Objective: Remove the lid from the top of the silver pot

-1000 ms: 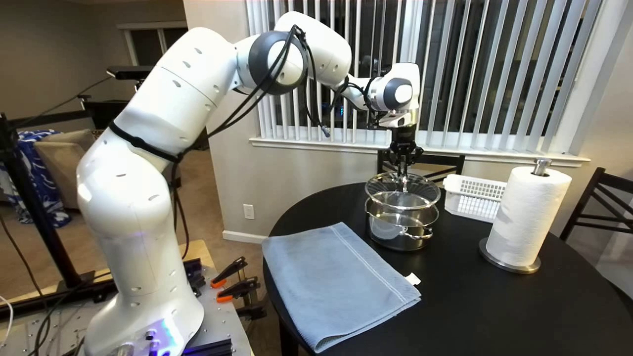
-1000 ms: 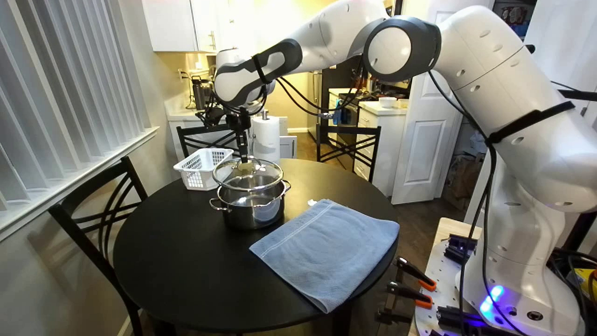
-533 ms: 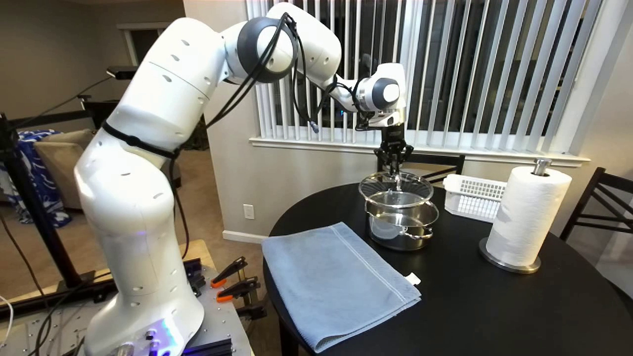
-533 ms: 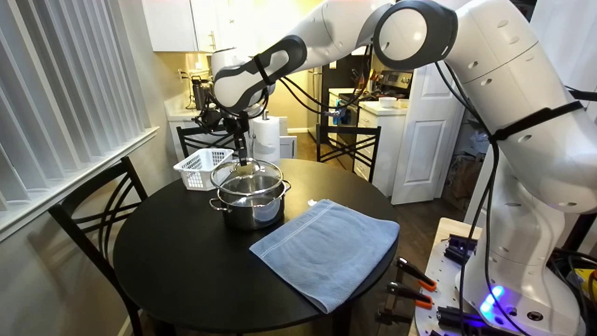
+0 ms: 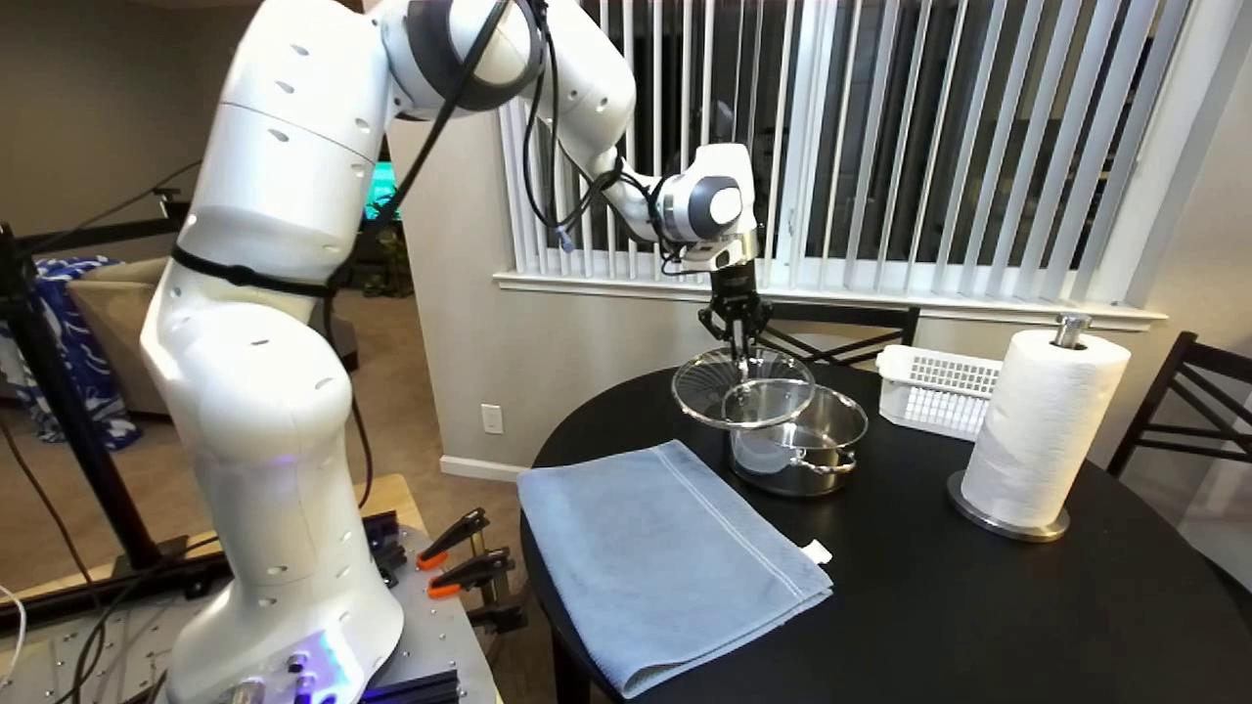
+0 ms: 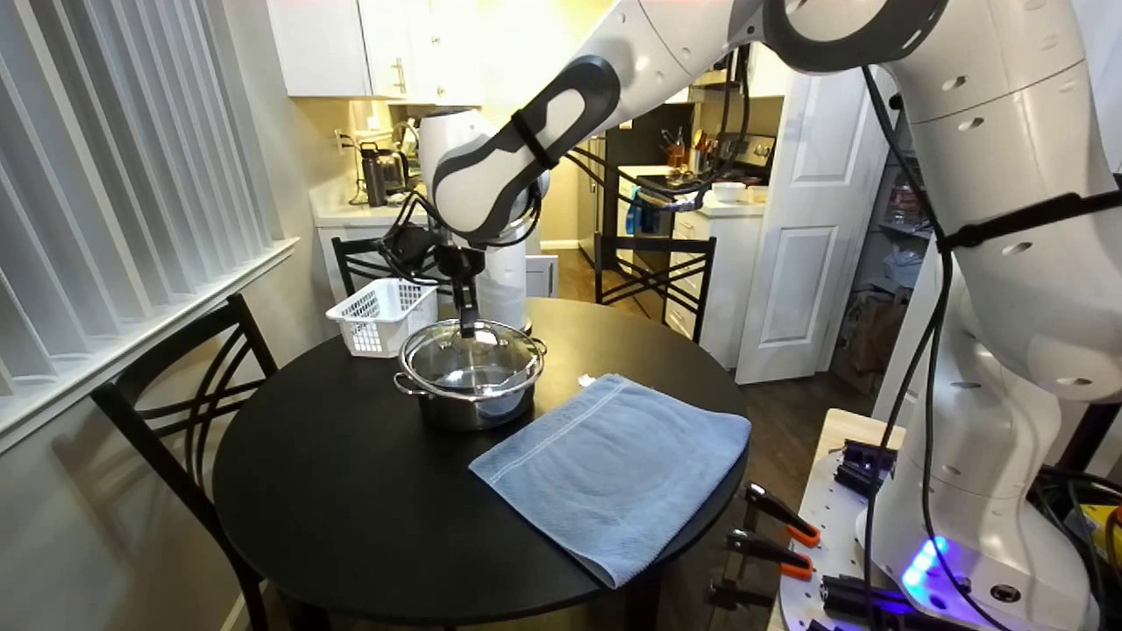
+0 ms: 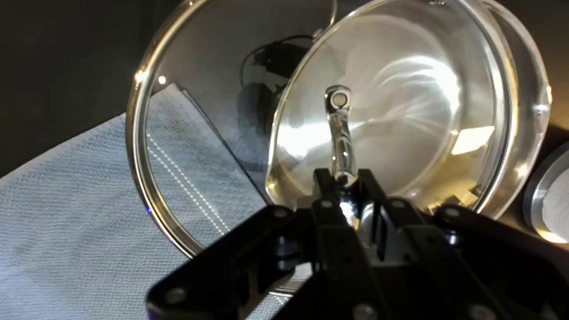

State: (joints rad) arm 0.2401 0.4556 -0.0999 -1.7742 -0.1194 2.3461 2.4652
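Observation:
The glass lid (image 5: pixel 706 393) with its metal rim hangs above and off to one side of the silver pot (image 5: pixel 790 471), tilted a little. My gripper (image 5: pixel 740 350) is shut on the lid's metal handle. In an exterior view the lid (image 6: pixel 472 361) overlaps the top of the pot (image 6: pixel 478 414), and the gripper (image 6: pixel 468 328) points down at it. In the wrist view the fingertips (image 7: pixel 343 178) pinch the lid's handle (image 7: pixel 341 138). The pot's open inside shows through the glass, and the pot's side (image 7: pixel 531 115) sticks out past the lid's rim.
A folded blue towel (image 5: pixel 675 557) lies on the round black table (image 5: pixel 978 616) beside the pot. A white basket (image 5: pixel 934 391) and a paper towel roll (image 5: pixel 1042 430) on a stand are on the pot's far side. A black chair (image 6: pixel 184 386) stands against the table.
The arm has drawn back toward its base, carrying the lid sideways from over the pot toward the towel side and lower. The pot has not moved.

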